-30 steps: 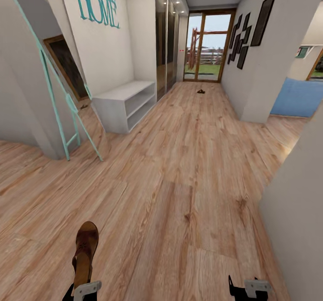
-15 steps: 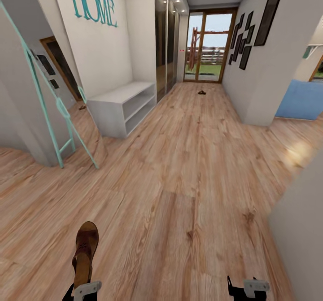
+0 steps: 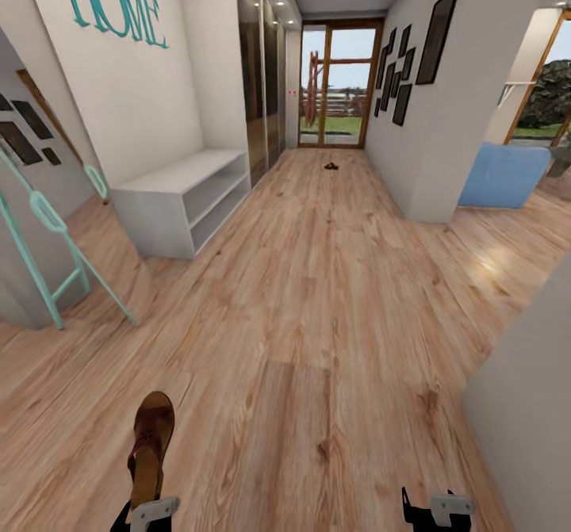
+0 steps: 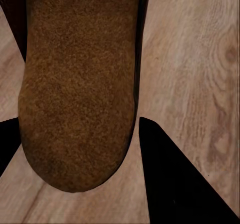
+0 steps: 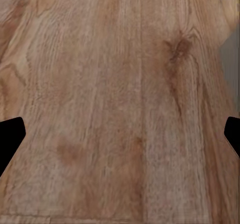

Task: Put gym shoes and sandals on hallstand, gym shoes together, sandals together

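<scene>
- Your left gripper (image 3: pixel 144 508) is clamped on a brown sandal (image 3: pixel 150 445), toe pointing forward and held clear of the corridor floor (image 3: pixel 317 294), a sensible carry while you roll toward the rack.
- The hallstand (image 3: pixel 178 199) stands ahead on your left against the wall, its top and both shelf slots bare, well apart from you.
- A small dark shape (image 3: pixel 331 166) lies far down the corridor near the glass door (likely the other sandal, too small to be sure).
- Your right gripper (image 3: pixel 432 508) hangs spread wide with nothing in it; its wrist camera looks straight onto planks.
- The left wrist view gives you what the head view cannot: the sandal's rough sole (image 4: pixel 80 83), with dark fingers (image 4: pixel 170 179) either side.
</scene>
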Robot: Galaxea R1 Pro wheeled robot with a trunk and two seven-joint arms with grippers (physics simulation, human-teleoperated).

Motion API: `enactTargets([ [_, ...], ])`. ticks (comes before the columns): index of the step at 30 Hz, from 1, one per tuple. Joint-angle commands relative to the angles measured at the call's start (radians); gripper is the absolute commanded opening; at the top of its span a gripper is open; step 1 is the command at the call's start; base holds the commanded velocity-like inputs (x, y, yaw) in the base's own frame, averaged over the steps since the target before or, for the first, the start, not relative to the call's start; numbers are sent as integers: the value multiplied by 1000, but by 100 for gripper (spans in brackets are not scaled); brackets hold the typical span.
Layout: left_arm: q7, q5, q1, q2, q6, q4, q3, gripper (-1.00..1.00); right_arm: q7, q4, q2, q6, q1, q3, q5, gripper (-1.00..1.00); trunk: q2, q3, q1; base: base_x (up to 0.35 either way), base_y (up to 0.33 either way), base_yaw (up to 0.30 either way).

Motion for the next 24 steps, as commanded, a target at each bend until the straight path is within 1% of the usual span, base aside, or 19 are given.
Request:
enactTargets([
  [1, 2, -3, 0, 0, -2, 0, 1, -100, -6, 1, 0, -2, -1, 2, 3, 100, 0, 0, 0, 339, 0, -229],
  [4, 2, -3, -1, 0, -2, 0, 1, -100, -6, 1, 0, -2, -1, 2, 4, 100, 0, 2, 0, 339, 0, -191],
  [7, 2, -4, 0, 0, -3, 0, 1, -100, -6, 1, 0, -2, -1, 2, 4, 100, 0, 3, 0, 339, 0, -70],
  [24, 2, -3, 0, 2, -3, 0, 1, -100, -5, 1, 0, -2, -1, 1, 3, 100, 0, 3, 0, 339, 0, -3],
])
